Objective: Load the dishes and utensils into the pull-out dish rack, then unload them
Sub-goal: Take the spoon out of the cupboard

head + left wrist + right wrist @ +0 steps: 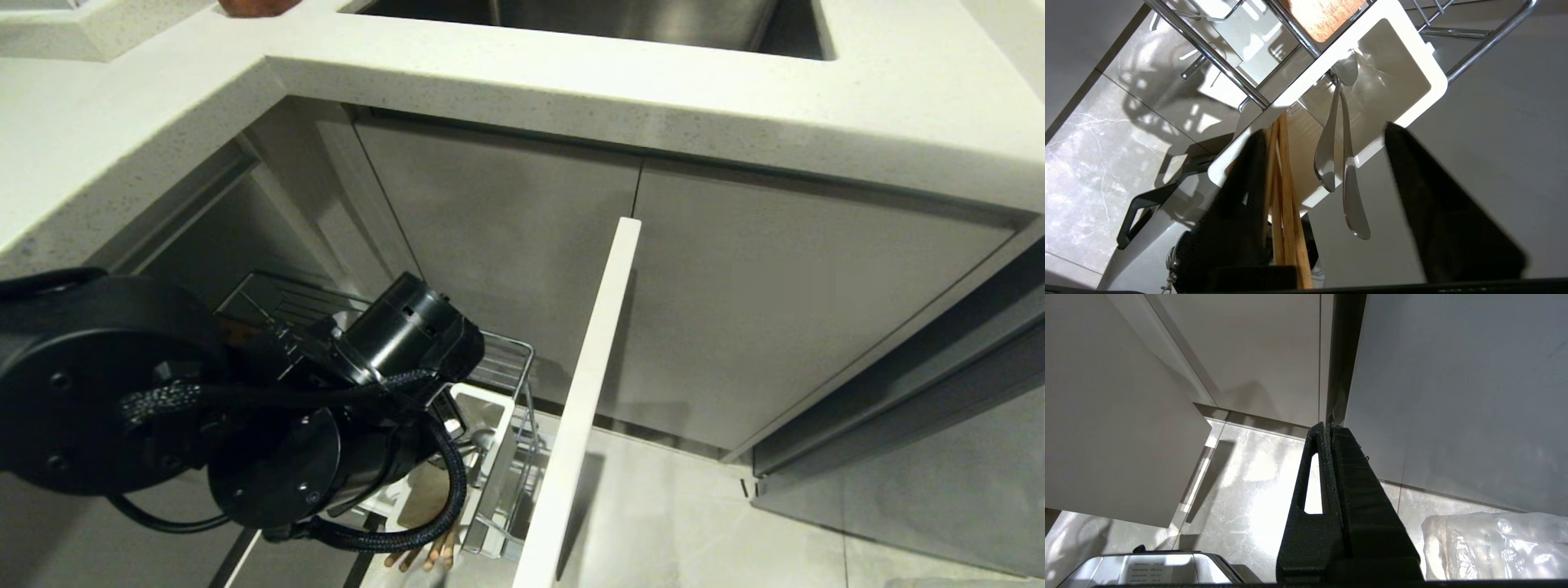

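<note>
In the left wrist view, the left gripper (1327, 171) is hanging just over the white utensil caddy (1414, 71), its two dark fingers (1437, 204) standing well apart. The wooden chopsticks (1284, 188) are running down beside the finger at lower centre left of the frame, touching or nearly touching it, but the opposite finger is far off, so nothing is being clamped. Two metal spoons are leaning over the caddy rim in the gap between the fingers, untouched.

In the head view, the left arm is filling the lower left, and the pull-out dish rack (510, 359) is showing at lower centre behind its pale cabinet front (588, 392). The chopstick tips (424, 559) are poking out at the bottom edge. Neither bowl nor plate is visible.

The step looks like utensil handling at the caddy; whether the chopsticks are being let go or reached for cannot be told. Next, the gripper would need to either lift clear without snagging them, or centre on one utensil and close.

The right gripper (1329, 430), fingers pressed together and empty, is pointing at the floor beside the cabinets.
</note>
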Tool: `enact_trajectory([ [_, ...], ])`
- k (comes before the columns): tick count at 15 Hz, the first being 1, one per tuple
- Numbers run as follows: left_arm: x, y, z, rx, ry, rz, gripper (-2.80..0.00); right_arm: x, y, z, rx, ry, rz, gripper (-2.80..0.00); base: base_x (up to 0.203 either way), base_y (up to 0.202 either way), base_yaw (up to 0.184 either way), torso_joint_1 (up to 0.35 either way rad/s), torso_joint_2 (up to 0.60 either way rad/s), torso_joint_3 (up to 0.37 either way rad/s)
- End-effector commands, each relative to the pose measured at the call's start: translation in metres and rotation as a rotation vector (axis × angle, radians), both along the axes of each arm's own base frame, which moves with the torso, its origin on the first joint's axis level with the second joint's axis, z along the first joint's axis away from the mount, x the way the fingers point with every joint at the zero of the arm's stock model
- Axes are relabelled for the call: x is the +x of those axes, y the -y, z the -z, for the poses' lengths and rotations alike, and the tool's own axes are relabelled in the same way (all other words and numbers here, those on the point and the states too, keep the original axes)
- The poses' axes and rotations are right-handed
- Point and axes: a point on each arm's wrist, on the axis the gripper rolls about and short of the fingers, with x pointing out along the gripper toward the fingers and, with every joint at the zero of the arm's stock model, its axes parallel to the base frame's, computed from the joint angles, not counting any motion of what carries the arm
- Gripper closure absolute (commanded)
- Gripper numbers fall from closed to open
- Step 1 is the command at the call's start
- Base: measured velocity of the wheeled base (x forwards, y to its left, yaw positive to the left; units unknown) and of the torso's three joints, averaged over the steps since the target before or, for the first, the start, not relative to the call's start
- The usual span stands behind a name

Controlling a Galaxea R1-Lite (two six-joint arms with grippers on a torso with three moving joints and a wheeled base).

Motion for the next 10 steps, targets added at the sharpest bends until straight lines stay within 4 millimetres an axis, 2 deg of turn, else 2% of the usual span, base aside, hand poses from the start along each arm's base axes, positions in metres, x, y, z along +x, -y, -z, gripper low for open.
enact_trajectory([
  [1,0.000,0.000,0.002,0.004,-0.005,-0.007,-2.80,0.000,0.000,0.001,0.000,-0.002,0.000,0.00,0.000,0.000,0.000,0.000,0.00,0.000],
  [4,0.002,0.004,0.006,-0.019,-0.032,0.018,-2.80,0.000,0.000,0.001,0.000,-0.003,-0.001,0.00,0.000,0.000,0.000,0.000,0.00,0.000],
  [10,0.014,0.016,0.028,0.007,-0.096,0.035,-2.80,0.000,0.000,0.001,0.000,-0.003,-0.001,0.00,0.000,0.000,0.000,0.000,0.00,0.000],
])
